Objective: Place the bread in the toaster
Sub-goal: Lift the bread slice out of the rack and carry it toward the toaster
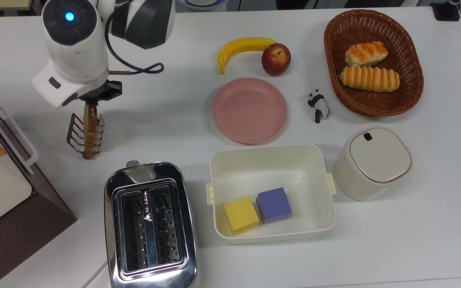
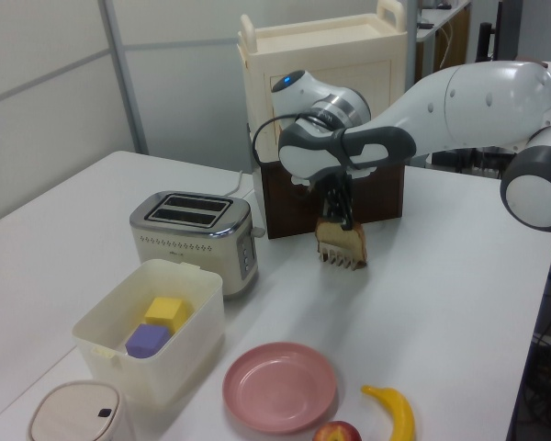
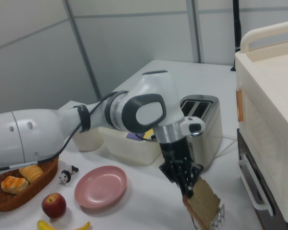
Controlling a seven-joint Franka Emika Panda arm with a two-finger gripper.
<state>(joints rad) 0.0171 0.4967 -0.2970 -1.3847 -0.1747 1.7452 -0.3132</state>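
On the white tabletop (image 1: pixel 414 224), the tool (image 1: pixel 90 100) clamps the bread (image 1: pixel 90 128) upright at the top view's left; lift straight from the wire rack (image 1: pixel 79 138), then align with the toaster (image 1: pixel 150 224) slot.

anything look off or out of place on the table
Nothing is spilled or damaged. One oddity: a toy panda lies on its side between the pink plate and the wicker basket.
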